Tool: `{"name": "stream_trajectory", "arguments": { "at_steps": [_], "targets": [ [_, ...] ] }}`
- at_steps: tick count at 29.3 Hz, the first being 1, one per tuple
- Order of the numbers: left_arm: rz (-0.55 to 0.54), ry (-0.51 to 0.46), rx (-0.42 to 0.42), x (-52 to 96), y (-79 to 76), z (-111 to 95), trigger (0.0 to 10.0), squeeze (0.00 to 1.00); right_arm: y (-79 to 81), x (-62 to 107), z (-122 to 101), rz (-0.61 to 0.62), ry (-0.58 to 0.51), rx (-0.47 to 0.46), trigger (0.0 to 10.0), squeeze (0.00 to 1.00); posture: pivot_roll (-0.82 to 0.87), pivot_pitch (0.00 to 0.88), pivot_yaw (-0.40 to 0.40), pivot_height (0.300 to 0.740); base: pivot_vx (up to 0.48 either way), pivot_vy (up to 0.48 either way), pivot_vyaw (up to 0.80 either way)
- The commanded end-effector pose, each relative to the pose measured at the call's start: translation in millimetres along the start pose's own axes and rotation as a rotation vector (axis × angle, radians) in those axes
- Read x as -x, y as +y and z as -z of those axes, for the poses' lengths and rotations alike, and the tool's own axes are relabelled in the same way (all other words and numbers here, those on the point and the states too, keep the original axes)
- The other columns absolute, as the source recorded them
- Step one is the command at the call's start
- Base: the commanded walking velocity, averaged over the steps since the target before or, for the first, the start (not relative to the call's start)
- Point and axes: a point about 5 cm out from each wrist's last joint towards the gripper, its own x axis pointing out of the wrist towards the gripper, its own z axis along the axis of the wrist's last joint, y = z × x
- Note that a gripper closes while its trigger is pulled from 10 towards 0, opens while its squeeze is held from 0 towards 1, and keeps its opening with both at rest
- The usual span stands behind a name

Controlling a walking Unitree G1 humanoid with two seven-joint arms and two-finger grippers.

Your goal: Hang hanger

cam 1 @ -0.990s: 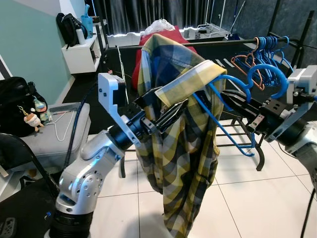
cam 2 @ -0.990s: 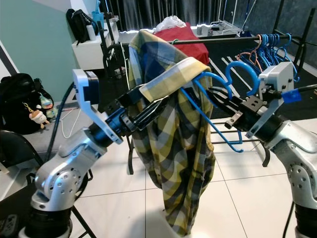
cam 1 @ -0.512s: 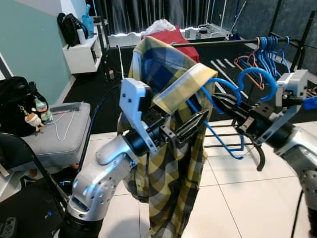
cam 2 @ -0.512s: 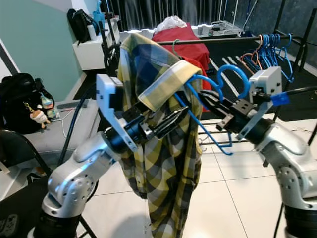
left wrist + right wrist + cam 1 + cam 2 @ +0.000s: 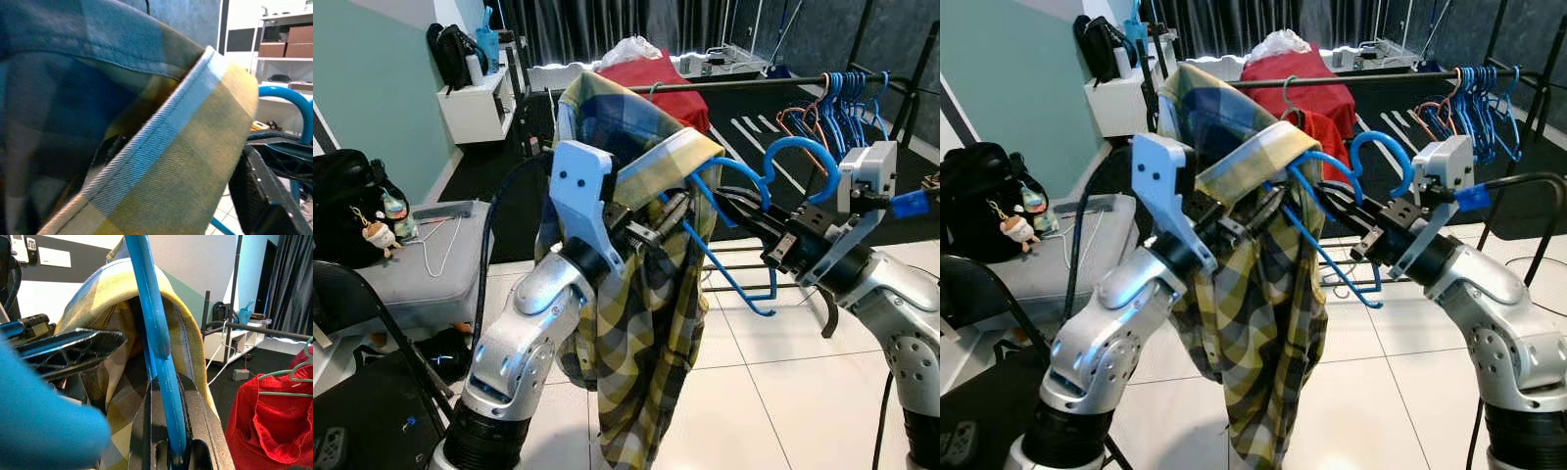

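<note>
Black clothes rail (image 5: 754,85) carrying blue hangers (image 5: 842,93), red garment (image 5: 651,78), white tiled floor (image 5: 783,401)

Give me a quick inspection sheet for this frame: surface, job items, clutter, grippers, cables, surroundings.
Surface: white tiled floor.
Job's things: blue hanger carrying plaid shirt; clothes rail behind.
Clutter: red garment and spare blue hangers on the rail.
Grippers: right gripper shut on the hanger; left gripper against the shirt collar, state unclear.
Cables: black cable along the left arm.
Surroundings: black bag, grey seat, white shelf.
</note>
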Motion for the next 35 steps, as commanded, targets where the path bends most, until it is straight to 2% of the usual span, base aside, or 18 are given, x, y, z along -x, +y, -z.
{"name": "stream_trajectory", "arguments": {
  "at_steps": [1, 7, 13, 15, 16, 18, 19, 20, 21, 22, 23, 24, 26, 27, 28, 29, 32, 35],
  "targets": [
    [-0.018, -0.024, 0.001, -0.3, 4.5, -3.2, 0.0, 0.0, 4.8, -2.1, -11.4, -0.026, -0.047, 0.026, 0.0, 0.0, -0.19, 0.0, 0.06, 0.74, 0.0, 0.0, 0.0],
    [0.014, -0.054, -0.003, 2.4, 8.0, -11.0, 0.0, 0.0, 0.3, 1.0, -12.6, -0.004, -0.045, 0.037, 0.0, 0.0, -0.18, 0.0, 0.057, 0.74, 0.0, 0.0, 0.0],
    [-0.044, -0.078, -0.092, 5.3, 31.5, -24.4, 0.0, 0.0, -9.7, 10.8, -14.2, 0.037, -0.021, 0.055, 0.0, 0.0, -0.18, 0.0, 0.053, 0.74, 0.0, 0.0, 0.0],
    [-0.044, -0.078, -0.092, 5.3, 31.5, -24.4, 0.0, 0.0, -9.7, 10.8, -14.2, 0.037, -0.021, 0.055, 0.0, 0.0, -0.18, 0.0, 0.053, 0.74, 0.0, 0.0, 0.0],
    [-0.059, -0.091, -0.12, 4.3, 37.4, -29.7, 0.0, 0.0, -7.5, 14.5, -7.8, 0.018, 0.025, 0.052, 0.0, 0.0, -0.18, 0.0, 0.051, 0.74, 0.0, 0.0, 0.0],
    [-0.059, -0.091, -0.12, 4.3, 37.4, -29.7, 0.0, 0.0, -7.5, 14.5, -7.8, 0.018, 0.025, 0.052, 0.0, 0.0, -0.18, 0.0, 0.051, 0.74, 0.0, 0.0, 0.0],
    [-0.071, -0.106, -0.152, 2.8, 43.7, -35.9, 0.0, 0.0, -5.1, 21.4, 2.1, -0.006, 0.1, 0.057, 0.0, 0.0, -0.17, 0.0, 0.049, 0.74, 0.0, 0.0, 0.0],
    [-0.071, -0.106, -0.152, 2.8, 43.7, -35.9, 0.0, 0.0, -5.1, 21.4, 2.1, -0.006, 0.1, 0.057, 0.0, 0.0, -0.17, 0.0, 0.049, 0.74, 0.0, 0.0, 0.0],
    [-0.078, -0.117, -0.192, 0.9, 49.9, -41.9, 0.0, 0.0, -5.6, 30.9, 12.0, -0.009, 0.182, 0.057, 0.0, 0.0, -0.18, 0.0, 0.052, 0.74, 0.0, 0.0, 0.0],
    [-0.078, -0.117, -0.192, 0.9, 49.9, -41.9, 0.0, 0.0, -5.6, 30.9, 12.0, -0.009, 0.182, 0.057, 0.0, 0.0, -0.18, 0.0, 0.052, 0.74, 0.0, 0.0, 0.0],
    [-0.081, -0.125, -0.225, -1.0, 55.0, -46.7, 0.0, 0.0, -4.3, 42.0, 21.0, -0.028, 0.271, 0.051, 0.0, 0.0, -0.18, 0.0, 0.055, 0.74, 0.0, 0.0, 0.0],
    [-0.081, -0.125, -0.225, -1.0, 55.0, -46.7, 0.0, 0.0, -4.3, 42.0, 21.0, -0.028, 0.271, 0.051, 0.0, 0.0, -0.18, 0.0, 0.055, 0.74, 0.0, 0.0, 0.0],
    [-0.068, -0.133, -0.282, -6.8, 62.5, -53.5, 0.0, 0.0, 14.6, 70.9, 38.1, -0.166, 0.472, -0.027, 0.0, 0.0, -0.2, 0.0, 0.061, 0.74, 0.0, 0.0, 0.0],
    [-0.068, -0.133, -0.282, -6.8, 62.5, -53.5, 0.0, 0.0, 14.6, 70.9, 38.1, -0.166, 0.472, -0.027, 0.0, 0.0, -0.2, 0.0, 0.061, 0.74, 0.0, 0.0, 0.0],
    [-0.061, -0.133, -0.3, -8.8, 64.3, -54.9, 0.0, 0.0, 25.0, 80.6, 42.7, -0.231, 0.534, -0.062, 0.0, 0.0, -0.2, 0.0, 0.063, 0.74, 0.0, 0.0, 0.0],
    [-0.061, -0.133, -0.3, -8.8, 64.3, -54.9, 0.0, 0.0, 25.0, 80.6, 42.7, -0.231, 0.534, -0.062, 0.0, 0.0, -0.2, 0.0, 0.063, 0.74, 0.0, 0.0, 0.0],
    [-0.064, -0.114, -0.325, -14.7, 69.5, -51.2, 0.0, 0.0, 53.9, 96.8, 41.5, -0.359, 0.585, -0.187, 0.0, 0.0, -0.23, 0.0, 0.074, 0.74, 0.0, 0.0, 0.0],
    [-0.069, -0.104, -0.327, -15.9, 70.8, -48.3, 0.0, 0.0, 61.5, 97.0, 36.1, -0.394, 0.553, -0.217, 0.0, 0.0, -0.23, 0.0, 0.077, 0.74, 0.0, 0.0, 0.0]
  ]
}}
